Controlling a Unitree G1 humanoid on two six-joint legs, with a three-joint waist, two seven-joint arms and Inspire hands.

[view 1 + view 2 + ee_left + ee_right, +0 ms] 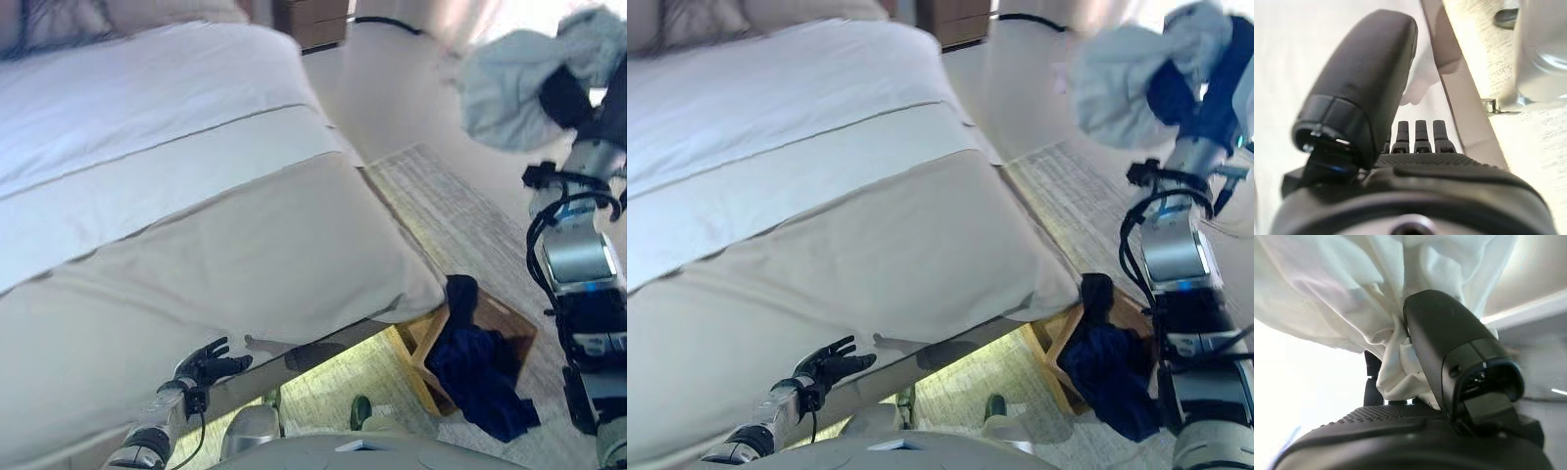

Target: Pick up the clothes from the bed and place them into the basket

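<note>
My right hand [566, 96] is raised at the upper right and is shut on a pale, whitish garment [509, 83] that hangs bunched from it, high above the rug. The right wrist view shows the thumb [1442, 340] pinching the white cloth [1352, 298]. A wooden basket [509, 328] stands on the floor by the bed's near corner, with dark blue clothing [480, 377] draped in it and over its rim. My left hand [208, 365] is open and empty, low at the bed's near edge. The bed [196, 215] has a white sheet and beige cover.
A pale patterned rug [441, 206] runs along the bed's right side under the basket. A wooden nightstand [313, 20] stands at the head of the bed. The bed frame's edge [1464, 107] shows past my left fingers.
</note>
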